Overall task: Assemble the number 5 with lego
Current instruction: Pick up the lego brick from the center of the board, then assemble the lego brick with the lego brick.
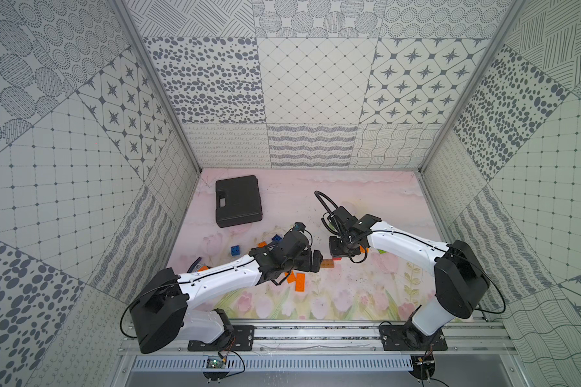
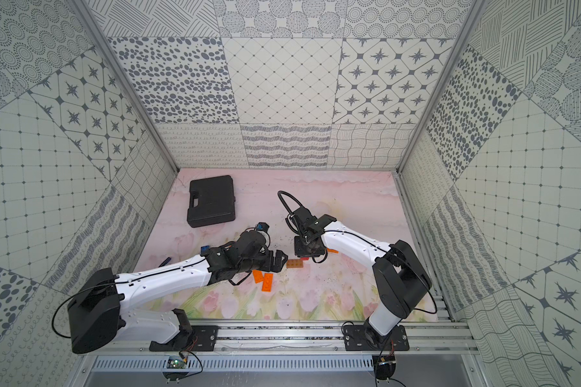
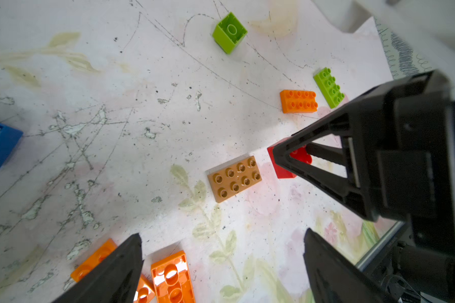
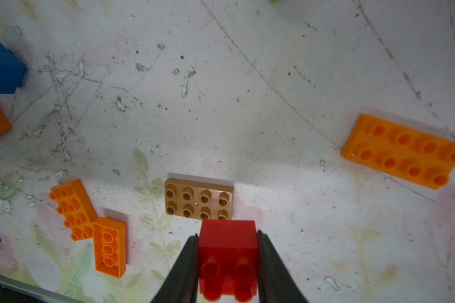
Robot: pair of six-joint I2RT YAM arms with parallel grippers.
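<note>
My right gripper [image 4: 227,234] is shut on a red square lego brick [image 4: 227,259], held just above the mat beside one short end of a brown oblong brick [image 4: 199,199] [image 1: 327,263]. At the brown brick's other end my left gripper [image 3: 223,233] [image 1: 316,263] stands open over the mat. Two orange oblongs [image 4: 109,246] [image 4: 72,210] lie touching near the left gripper, one with its studs down. Another orange oblong [image 3: 298,101], a green oblong [image 3: 329,86] and an upturned green square [image 3: 229,32] lie beyond the right gripper. Blue squares [image 1: 234,250] [image 1: 276,238] sit behind the left arm.
A black case [image 1: 238,201] lies at the back left of the mat. A tool with a dark blue handle [image 1: 202,268] shows partly under the left arm. Patterned walls [image 1: 168,201] close in the mat on three sides.
</note>
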